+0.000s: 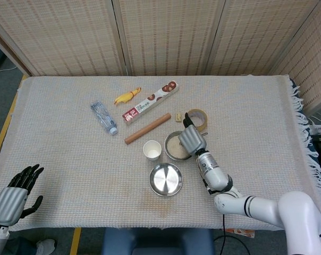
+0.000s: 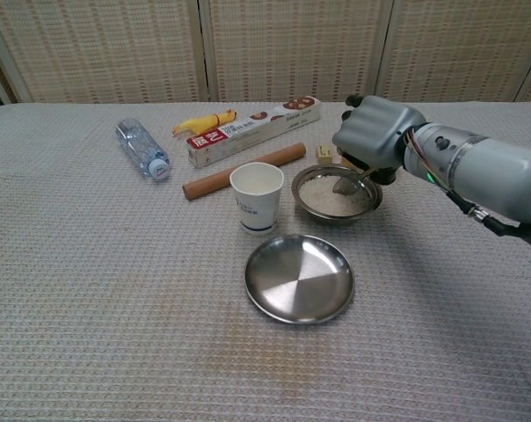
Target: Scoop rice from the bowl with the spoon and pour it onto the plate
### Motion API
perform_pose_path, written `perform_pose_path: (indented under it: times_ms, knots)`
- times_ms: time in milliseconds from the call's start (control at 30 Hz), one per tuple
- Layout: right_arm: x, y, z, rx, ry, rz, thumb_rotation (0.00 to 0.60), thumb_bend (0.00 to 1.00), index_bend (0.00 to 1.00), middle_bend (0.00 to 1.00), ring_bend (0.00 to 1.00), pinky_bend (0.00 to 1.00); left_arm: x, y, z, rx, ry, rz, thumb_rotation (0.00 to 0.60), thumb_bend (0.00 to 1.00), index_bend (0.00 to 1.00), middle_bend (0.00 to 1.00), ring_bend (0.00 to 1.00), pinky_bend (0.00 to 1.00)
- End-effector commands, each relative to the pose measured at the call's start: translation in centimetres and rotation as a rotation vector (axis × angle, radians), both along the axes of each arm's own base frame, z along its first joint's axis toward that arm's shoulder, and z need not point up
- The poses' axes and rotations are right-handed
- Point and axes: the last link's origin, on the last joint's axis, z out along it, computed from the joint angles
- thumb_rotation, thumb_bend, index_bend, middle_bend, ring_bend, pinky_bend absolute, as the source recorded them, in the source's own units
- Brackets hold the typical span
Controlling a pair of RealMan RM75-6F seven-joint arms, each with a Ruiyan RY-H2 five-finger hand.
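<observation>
Cloth-covered surface (image 2: pixel 90 299), woven screens behind. Right hand (image 2: pixel 375 132) grips the spoon (image 2: pixel 346 184), its tip down in the rice bowl (image 2: pixel 337 194): scooping step. Left hand (image 1: pixel 14 196) idle, fingers apart, holding nothing. Next, likely: lift level, carry to the plate (image 2: pixel 299 279), tip.

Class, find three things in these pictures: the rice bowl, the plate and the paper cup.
Bowl (image 2: pixel 311 202), chest view, on its near rim.
Plate (image 2: pixel 299 278), chest view, on its bare middle.
Cup (image 2: pixel 257 203), chest view, on its front wall.
</observation>
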Motion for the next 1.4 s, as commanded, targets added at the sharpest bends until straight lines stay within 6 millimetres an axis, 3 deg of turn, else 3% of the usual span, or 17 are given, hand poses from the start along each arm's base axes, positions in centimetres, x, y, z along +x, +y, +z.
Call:
perform_pose_path:
  times_ms: [33, 767, 1067, 1400]
  knots:
    - [0.3, 0.1, -0.1, 0.009, -0.026, -0.008, 0.6, 0.35, 0.95, 0.59, 0.12, 0.0, 0.0, 0.0, 0.0, 0.0, 0.0, 0.001, 0.6, 0.41, 0.0, 0.0, 0.0, 0.15]
    - [-0.9, -0.3, 1.1, 0.148, -0.436, -0.36, 0.6, 0.35, 0.95, 0.59, 0.12, 0.0, 0.0, 0.0, -0.2, -0.023, -0.015, 0.003, 0.6, 0.41, 0.0, 0.0, 0.0, 0.15]
    - [-1.9, -0.6, 2.8, 0.166, -0.641, -0.478, 0.6, 0.35, 0.95, 0.59, 0.12, 0.0, 0.0, 0.0, -0.2, -0.014, -0.008, 0.007, 0.6, 0.41, 0.0, 0.0, 0.0, 0.15]
    - [-2.9, -1.4, 3.5, 0.187, -0.691, -0.533, 0.6, 0.35, 0.95, 0.59, 0.12, 0.0, 0.0, 0.1, -0.2, -0.011, -0.006, 0.011, 0.6, 0.4, 0.0, 0.0, 0.0, 0.15]
